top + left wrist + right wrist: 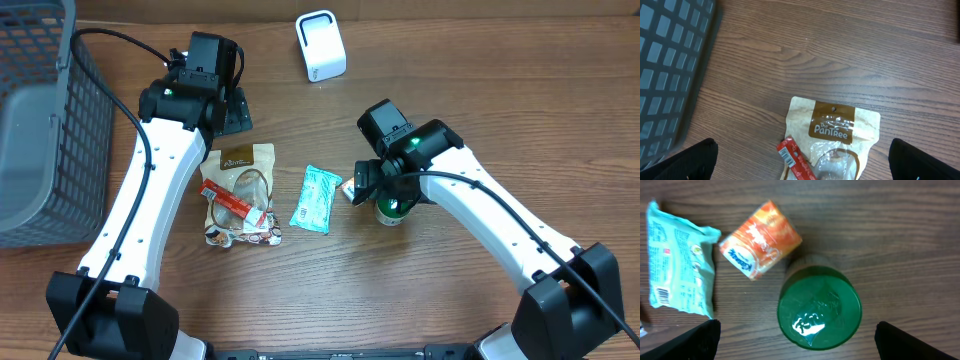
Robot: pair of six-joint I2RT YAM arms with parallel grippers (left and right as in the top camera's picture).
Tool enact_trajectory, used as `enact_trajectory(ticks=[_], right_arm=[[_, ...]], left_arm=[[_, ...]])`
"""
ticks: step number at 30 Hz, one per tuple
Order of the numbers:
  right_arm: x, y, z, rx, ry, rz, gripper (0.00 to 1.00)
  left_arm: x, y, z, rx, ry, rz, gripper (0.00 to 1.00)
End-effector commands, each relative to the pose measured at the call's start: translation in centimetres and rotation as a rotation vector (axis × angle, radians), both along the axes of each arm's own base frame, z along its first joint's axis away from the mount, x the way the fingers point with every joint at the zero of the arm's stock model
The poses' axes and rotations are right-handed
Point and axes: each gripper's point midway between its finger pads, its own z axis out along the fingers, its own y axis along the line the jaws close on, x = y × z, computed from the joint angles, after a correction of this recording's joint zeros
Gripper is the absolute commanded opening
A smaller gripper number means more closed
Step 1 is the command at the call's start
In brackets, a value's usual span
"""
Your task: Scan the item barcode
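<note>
Overhead view: the white rounded box scanner (320,45) stands at twelve o'clock on the brown wood-grain table (470,90), well apart from everything else. The round green-lidded container (819,307) stands upright toward three o'clock of centre, directly under the right gripper (795,337), whose jaws are spread wide to either side, clear of the lid. A small orange foil packet (761,239) lies just beside the container at its ten o'clock. A pale teal plastic packet (680,260), barcode showing, lies at its nine. The left gripper (802,160) hangs released above the tan paper pouch (832,127) and red stick packet (796,162). A grey mesh basket (40,130) sits at nine o'clock.
</note>
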Motion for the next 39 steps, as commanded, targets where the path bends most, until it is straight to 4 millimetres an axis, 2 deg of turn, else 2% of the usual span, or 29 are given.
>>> enact_trajectory(ticks=[1,10,14,20,24,32,36,39], right_arm=[[-0.5,-0.5,-1.0,-0.002,0.017,-0.066,1.00],[-0.2,-0.5,-3.7,-0.008,0.006,-0.078,0.99],[-0.3,-1.2,-4.1,-0.045,0.002,-0.081,0.97],[-0.3,-1.3,-4.1,-0.046,0.004,-0.078,0.95],[-0.5,-1.4,-4.1,-0.052,0.013,-0.078,0.87],[-0.8,-2.2,-5.1,-0.087,0.008,-0.080,0.86],[-0.6,-3.4,-4.9,-0.153,-0.014,-0.076,0.80],[-0.5,-3.6,-4.9,-0.179,-0.013,-0.009,0.75]], left_arm=[[0.1,0.3,1.1,0.017,-0.023,-0.008,1.00],[0.1,0.3,1.1,0.017,-0.023,-0.008,1.00],[0.1,0.3,1.1,0.017,-0.023,-0.008,1.00],[0.1,0.3,1.1,0.017,-0.023,-0.008,1.00],[0.1,0.3,1.1,0.017,-0.023,-0.008,1.00],[0.1,0.3,1.1,0.017,-0.023,-0.008,1.00],[0.1,0.3,1.1,0.017,-0.023,-0.008,1.00],[0.1,0.3,1.1,0.017,-0.023,-0.008,1.00]])
